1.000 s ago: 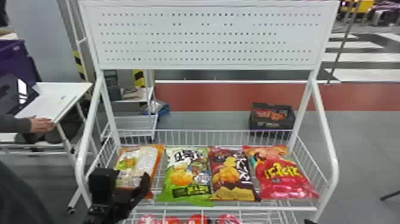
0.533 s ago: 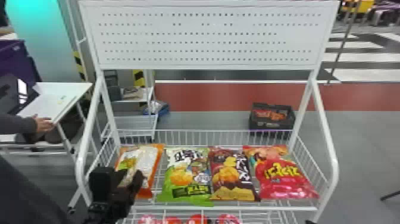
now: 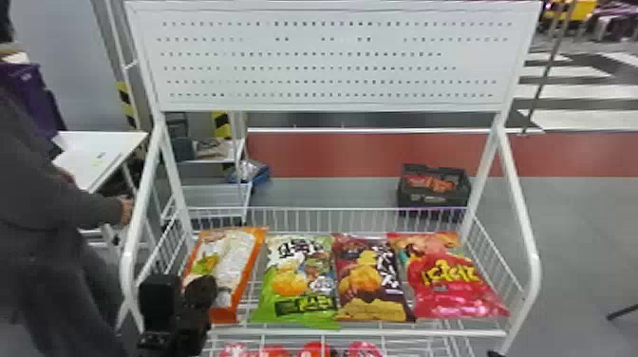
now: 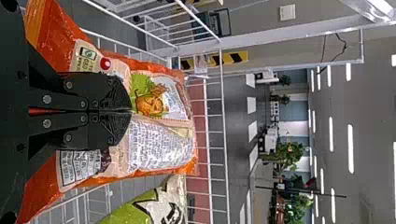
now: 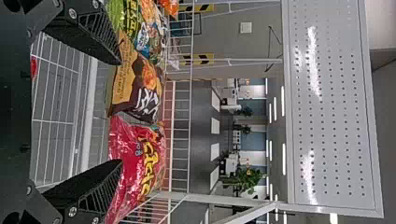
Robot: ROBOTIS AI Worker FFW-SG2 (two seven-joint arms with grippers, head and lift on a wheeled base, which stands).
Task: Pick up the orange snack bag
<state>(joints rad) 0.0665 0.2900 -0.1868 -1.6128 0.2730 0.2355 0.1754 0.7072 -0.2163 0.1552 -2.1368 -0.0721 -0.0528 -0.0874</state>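
Observation:
The orange snack bag (image 3: 237,266) lies leftmost in the upper wire basket. Over its near left part, my left gripper (image 3: 185,294) has its fingers together. In the left wrist view, the bag (image 4: 163,142) shows a crease running from the fingertips of my left gripper (image 4: 130,111), which is shut on the bag's face. A small dark part of my right gripper (image 3: 496,353) shows at the head view's bottom edge. The right wrist view has my right gripper (image 5: 122,111) wide open in front of the basket, nothing between its fingers.
Right of the orange bag lie a green bag (image 3: 294,280), a brown bag (image 3: 372,280) and a red-pink bag (image 3: 451,280). White basket rails (image 3: 361,332) and side posts (image 3: 522,237) surround them. Red packages (image 3: 315,350) sit on the lower shelf.
My left gripper's fingers, spread apart a second ago, have come together on the orange bag. The bag's surface now has a crease. The other snack bags have not moved.

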